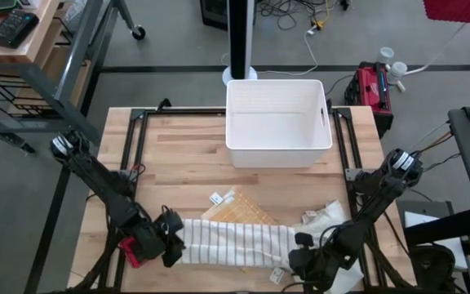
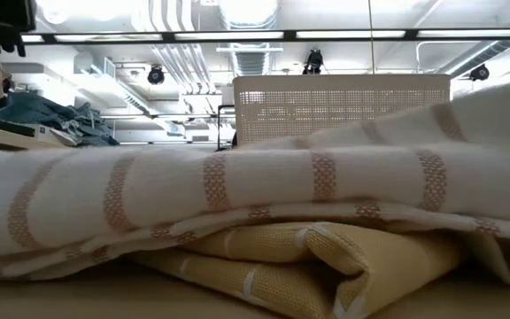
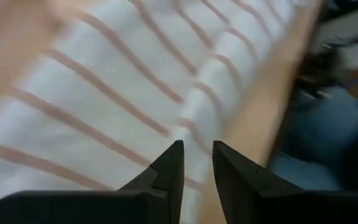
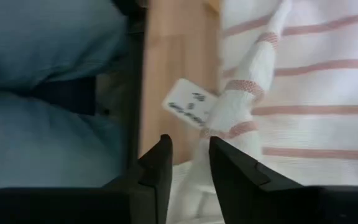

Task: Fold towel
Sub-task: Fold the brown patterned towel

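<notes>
A white towel with thin reddish stripes (image 1: 235,243) lies spread along the table's near edge. Its far part rests on a folded yellow cloth (image 1: 239,208), which the low view shows under the white towel (image 2: 237,190). My left gripper (image 1: 174,241) is at the towel's left end and shut on it. My right gripper (image 1: 300,257) is at its right end, part open around a bunched corner beside a small white tag (image 4: 188,102). My left gripper pinches a raised ridge at the towel's near edge (image 3: 191,127), at the left end, between its two fingers. The fingers slant down from the table's left side. The rest of the towel lies raised over the yellow cloth. My right gripper has the towel's bunched near-right corner (image 4: 225,115) between its two part-open fingers, several layers gathered into a ridge. The fingers slant down from the table's right side. The corner rises slightly toward the fingers, and the rest lies over the yellow cloth.
A white plastic bin (image 1: 277,122) stands at the table's far middle. Another pale cloth (image 1: 325,214) lies crumpled at the right, behind my right arm. Bare wood (image 1: 178,155) shows between the bin and the towels. A seated person's blue trousers (image 4: 48,74) are just past the near edge.
</notes>
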Tool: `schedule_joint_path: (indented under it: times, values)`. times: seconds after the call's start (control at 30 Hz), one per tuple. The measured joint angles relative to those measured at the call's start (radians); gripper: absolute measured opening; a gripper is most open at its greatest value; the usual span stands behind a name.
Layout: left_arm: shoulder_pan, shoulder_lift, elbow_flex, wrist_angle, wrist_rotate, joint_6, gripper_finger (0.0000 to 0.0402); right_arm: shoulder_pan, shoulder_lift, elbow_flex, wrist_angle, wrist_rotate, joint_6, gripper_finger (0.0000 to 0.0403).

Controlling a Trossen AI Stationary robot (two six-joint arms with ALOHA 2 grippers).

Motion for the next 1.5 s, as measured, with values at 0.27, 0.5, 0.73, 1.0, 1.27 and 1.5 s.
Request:
schedule_joint_path:
  times: [0.27,0.5,0.73,1.0,1.27,1.5]
  values:
    - [-0.027,0.0,0.0,0.183,0.082,0.0,0.0075,0.033,0.0,0.017,0.026,-0.062,0.0,0.0059]
    - [-0.026,0.0,-0.002,0.116,0.048,0.015,0.0075,0.043,0.0,0.018,-0.026,0.15,0.007,0.003]
    - [-0.02,0.0,-0.002,-0.254,-0.024,-0.293,0.0075,-0.016,0.004,0.014,-0.352,0.329,0.301,0.0012]
    - [-0.01,0.0,-0.002,-0.386,-0.04,-0.439,0.0105,-0.026,0.002,0.013,-0.417,0.26,0.536,0.0047]
    - [0.034,0.0,-0.004,-0.443,-0.053,-0.44,0.0155,-0.039,0.002,0.012,-0.419,0.263,0.524,0.0153]
    - [0.058,0.011,-0.004,-0.488,0.041,-0.462,0.0166,-0.039,0.002,0.01,-0.417,0.249,0.528,0.0218]
